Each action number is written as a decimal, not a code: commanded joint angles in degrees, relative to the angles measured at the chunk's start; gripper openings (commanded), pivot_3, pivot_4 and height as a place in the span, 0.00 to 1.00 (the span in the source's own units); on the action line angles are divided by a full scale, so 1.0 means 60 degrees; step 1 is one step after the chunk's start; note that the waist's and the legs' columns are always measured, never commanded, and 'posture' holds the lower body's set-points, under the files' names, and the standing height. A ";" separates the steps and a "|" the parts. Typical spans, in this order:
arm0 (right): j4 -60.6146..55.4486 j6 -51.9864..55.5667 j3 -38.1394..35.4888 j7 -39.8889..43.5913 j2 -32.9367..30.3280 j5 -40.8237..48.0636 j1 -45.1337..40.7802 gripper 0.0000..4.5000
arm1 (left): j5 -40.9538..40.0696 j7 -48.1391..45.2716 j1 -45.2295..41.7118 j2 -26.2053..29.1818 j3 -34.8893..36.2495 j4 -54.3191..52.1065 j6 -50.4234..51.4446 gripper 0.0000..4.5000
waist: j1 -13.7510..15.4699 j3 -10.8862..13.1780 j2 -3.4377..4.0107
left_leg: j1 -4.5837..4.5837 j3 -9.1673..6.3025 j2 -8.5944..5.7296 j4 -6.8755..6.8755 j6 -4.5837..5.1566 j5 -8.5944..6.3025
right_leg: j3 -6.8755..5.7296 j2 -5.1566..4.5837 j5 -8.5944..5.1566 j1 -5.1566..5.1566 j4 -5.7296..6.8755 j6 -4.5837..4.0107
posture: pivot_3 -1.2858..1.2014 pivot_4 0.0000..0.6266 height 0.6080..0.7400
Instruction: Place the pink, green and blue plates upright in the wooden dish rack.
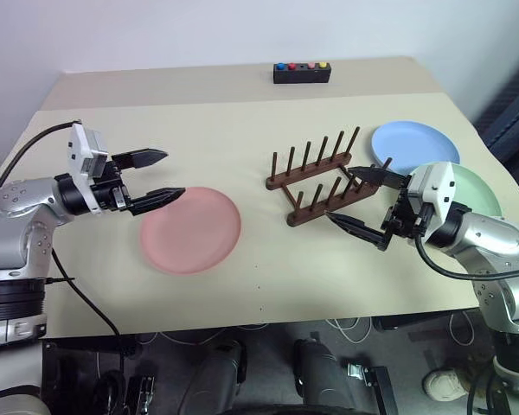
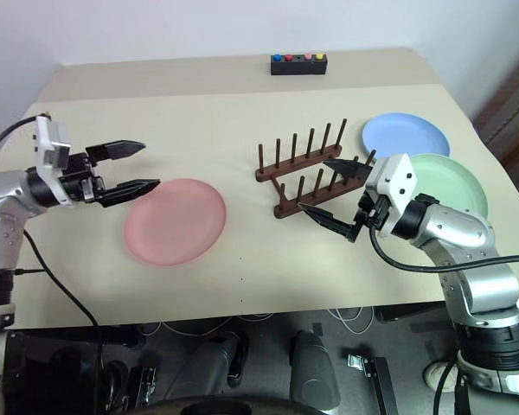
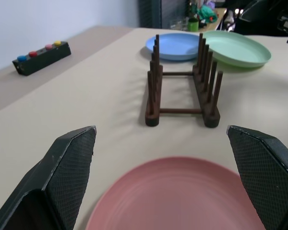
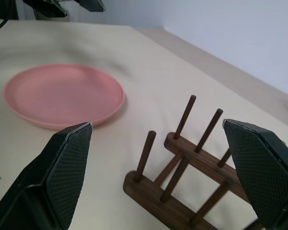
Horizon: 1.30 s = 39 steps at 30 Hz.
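Three round plates lie on the surface: one pink plate [image 1: 190, 229], one green plate [image 1: 471, 192] and one blue plate [image 1: 413, 145]. One wooden dish rack [image 1: 318, 177] stands there, with two rows of six pegs each. One black box [image 1: 302, 72] carries four coloured buttons.

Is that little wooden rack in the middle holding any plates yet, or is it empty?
Empty. The wooden rack has only bare pegs; the pink plate, blue plate and green plate all lie flat on the table.

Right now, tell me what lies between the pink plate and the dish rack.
Nothing: in the left eye view, only bare table separates the pink plate from the wooden dish rack.
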 commanded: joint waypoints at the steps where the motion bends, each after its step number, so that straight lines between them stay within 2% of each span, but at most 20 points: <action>1: -0.0117 -0.0172 -0.0368 0.0103 -0.0256 0.0020 -0.0102 0.99 | -0.0015 0.0079 0.0005 -0.0144 0.0084 -0.0250 -0.0331 1.00 | -0.0016 0.0000 0.0001 | 0.0000 0.0000 0.0001 0.0000 0.0000 0.0000 | 0.0000 0.0000 0.0000 0.0000 0.0000 0.0000 | 0.52 0.24 1.00; 10: -0.0057 -0.0147 -0.0641 0.0223 -0.0636 0.0050 0.0065 0.99 | 0.0077 0.0257 0.0039 -0.0685 -0.0174 -0.0241 -0.0569 1.00 | 0.0004 0.0000 0.0000 | 0.0000 0.0001 0.0000 0.0002 0.0000 0.0000 | 0.0000 -0.0002 0.0000 0.0000 0.0000 0.0000 | 0.52 0.24 1.00; 16: 0.0366 -0.0607 -0.0858 0.0243 -0.0648 -0.0274 0.0372 0.99 | 0.0369 0.0308 -0.0487 -0.1212 -0.0580 0.0292 -0.0987 1.00 | 0.0031 0.0000 -0.0001 | 0.0000 0.0002 -0.0001 0.0006 0.0000 0.0000 | -0.0002 -0.0001 0.0000 0.0004 -0.0001 0.0000 | 0.52 0.24 1.00; 21: 0.0475 -0.0726 -0.0823 0.0115 -0.0610 -0.0454 0.0491 0.99 | 0.0485 0.0035 -0.0584 -0.1190 -0.0936 0.0216 -0.0867 1.00 | -0.0028 0.0000 0.0000 | 0.0000 0.0003 -0.0001 0.0003 0.0000 0.0001 | 0.0000 0.0000 0.0000 0.0001 0.0002 0.0000 | 0.52 0.24 1.00; 25: 0.0453 -0.0897 -0.0626 -0.0266 -0.0385 -0.0774 0.0450 0.99 | 0.0711 0.0085 -0.0574 -0.1011 -0.1400 -0.0067 -0.0331 1.00 | -0.0011 0.0000 0.0000 | 0.0001 0.0003 0.0000 0.0004 0.0000 0.0001 | 0.0001 0.0003 0.0000 0.0001 0.0003 0.0000 | 0.52 0.24 1.00; 28: 0.0479 -0.1042 -0.0518 -0.0414 -0.0174 -0.0903 0.0429 0.99 | 0.0489 0.0371 -0.0775 -0.1142 -0.2031 -0.0980 0.1053 1.00 | 0.0018 0.0000 -0.0001 | 0.0000 0.0003 -0.0001 0.0005 0.0000 0.0001 | 0.0001 0.0002 0.0000 0.0002 0.0002 0.0000 | 0.52 0.24 1.00; 32: 0.0575 -0.1204 -0.0457 -0.0498 -0.0126 -0.1098 0.0415 0.99 | 0.1422 0.1012 -0.0968 -0.1344 -0.2901 -0.1509 0.1226 1.00 | 0.0035 0.0000 -0.0001 | 0.0000 0.0002 -0.0006 0.0009 0.0001 0.0000 | 0.0000 -0.0002 0.0000 0.0008 -0.0001 0.0001 | 0.52 0.24 1.00; 36: 0.0703 -0.1376 -0.0375 -0.0572 -0.0095 -0.1272 0.0347 0.99 | 0.1344 0.1491 -0.1194 -0.1569 -0.3217 -0.1688 0.2352 1.00 | -0.0018 0.0000 -0.0001 | 0.0001 0.0002 -0.0004 0.0005 0.0000 0.0001 | 0.0001 0.0004 0.0000 0.0006 0.0002 0.0001 | 0.52 0.24 1.00; 39: 0.0754 -0.1549 -0.0431 -0.0745 0.0004 -0.1390 0.0376 0.99 | 0.2271 0.2448 -0.1302 -0.2043 -0.4101 -0.1827 0.2646 1.00 | 0.0003 -0.0002 0.0002 | 0.0002 0.0002 -0.0002 0.0004 0.0000 0.0001 | 0.0001 0.0007 0.0000 0.0004 0.0003 0.0001 | 0.52 0.24 1.00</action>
